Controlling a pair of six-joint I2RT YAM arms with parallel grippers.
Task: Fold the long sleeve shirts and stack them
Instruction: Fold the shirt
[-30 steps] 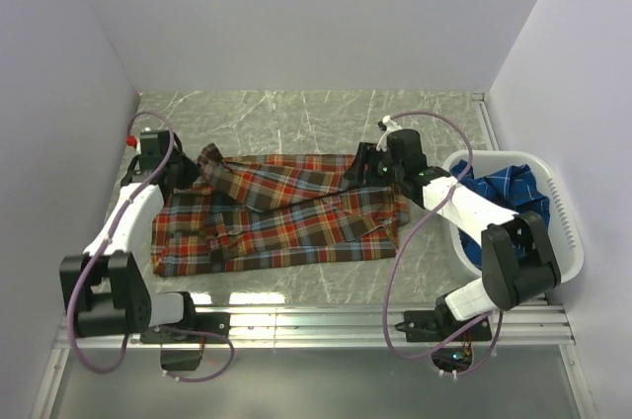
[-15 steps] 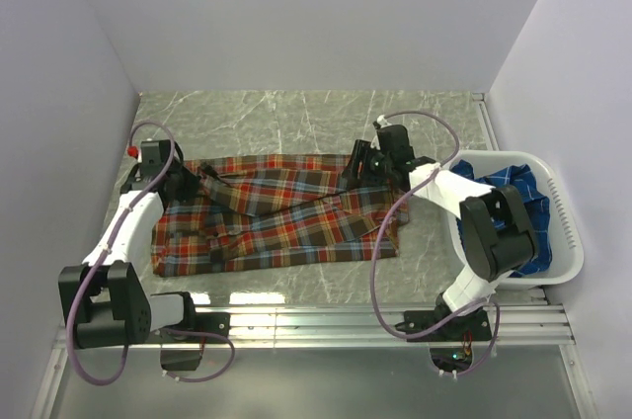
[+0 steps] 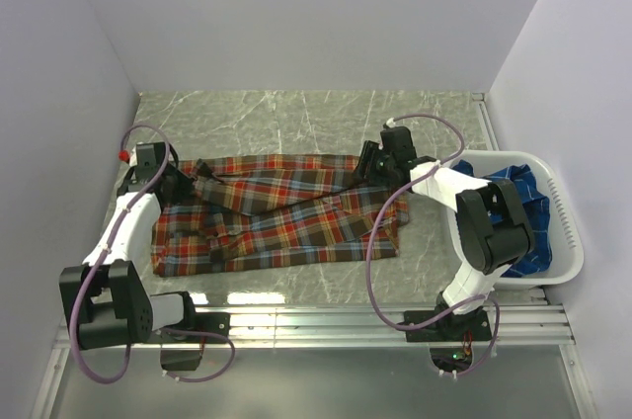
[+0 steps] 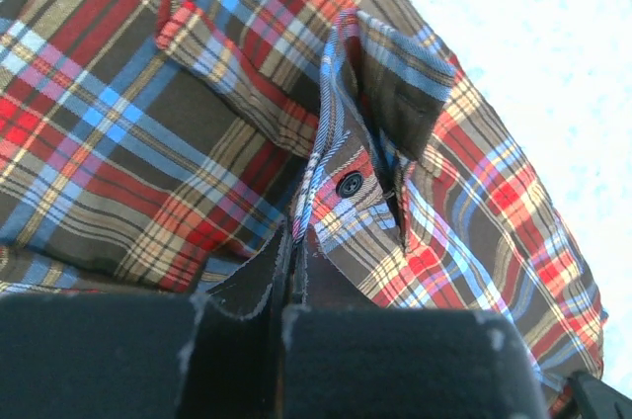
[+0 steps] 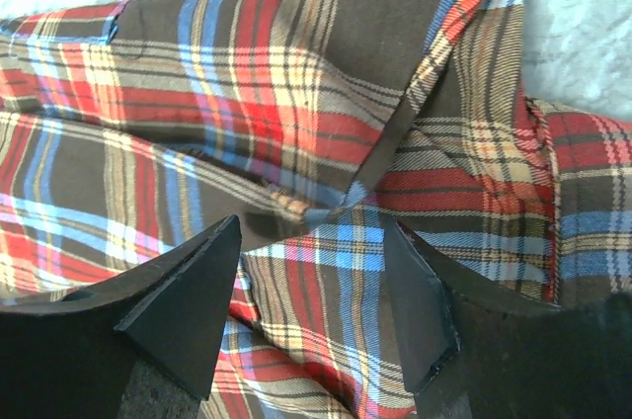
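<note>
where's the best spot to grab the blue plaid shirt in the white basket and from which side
Probably the bunched upper folds of the bright blue plaid shirt, pinched from straight above. It lies crumpled inside the white plastic basket, whose walls would block a sideways approach, and no flat edge or corner shows to aim for.

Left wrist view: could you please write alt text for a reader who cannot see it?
The left tool, at the bottom of the frame, is shut on a buttoned edge of the red-orange plaid shirt. The rumpled shirt fills most of the view, with pale table showing at the upper right.
</note>
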